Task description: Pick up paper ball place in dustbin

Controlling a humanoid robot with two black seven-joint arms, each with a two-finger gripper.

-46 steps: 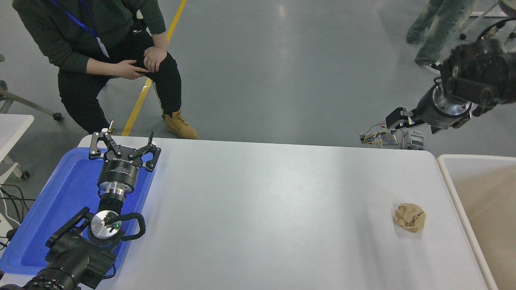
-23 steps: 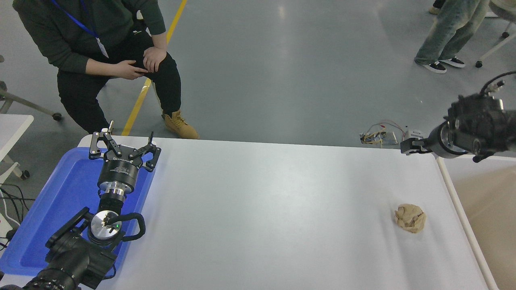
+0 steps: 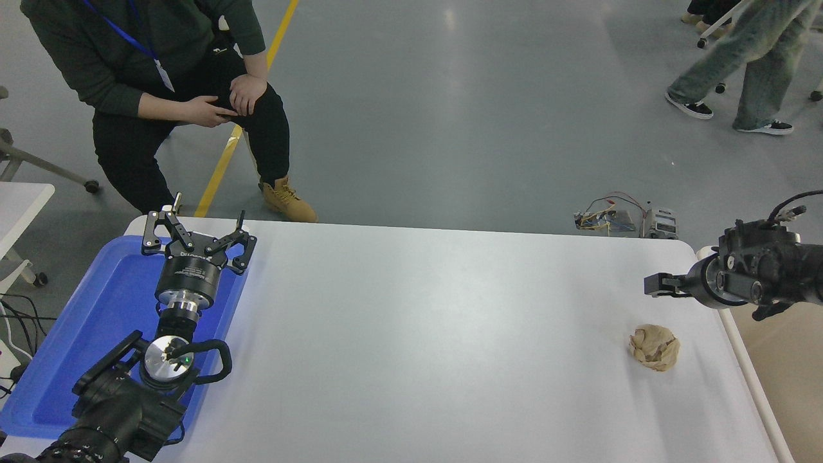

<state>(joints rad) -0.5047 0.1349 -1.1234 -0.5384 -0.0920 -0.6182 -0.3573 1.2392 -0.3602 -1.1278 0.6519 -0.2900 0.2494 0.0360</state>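
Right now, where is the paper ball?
In the head view the paper ball lies on the white table near its right edge, beside the dustbin, apart from the right end effector.

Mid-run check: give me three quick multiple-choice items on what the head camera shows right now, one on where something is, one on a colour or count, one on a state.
1. Where does the paper ball lie?
A. in the blue tray
B. on the white table, near its right end
C. inside the dustbin

2. What colour is the tray under the left gripper?
A. blue
B. green
C. red

3. What is the state of the paper ball and the right gripper?
A. gripped and lifted
B. being dropped into the dustbin
C. ungrasped, with the gripper apart from it

Answers: 1 B, it rests on the table beside the dustbin rim. 2 A, the tray is plainly blue. 3 C, table shows between gripper and ball.
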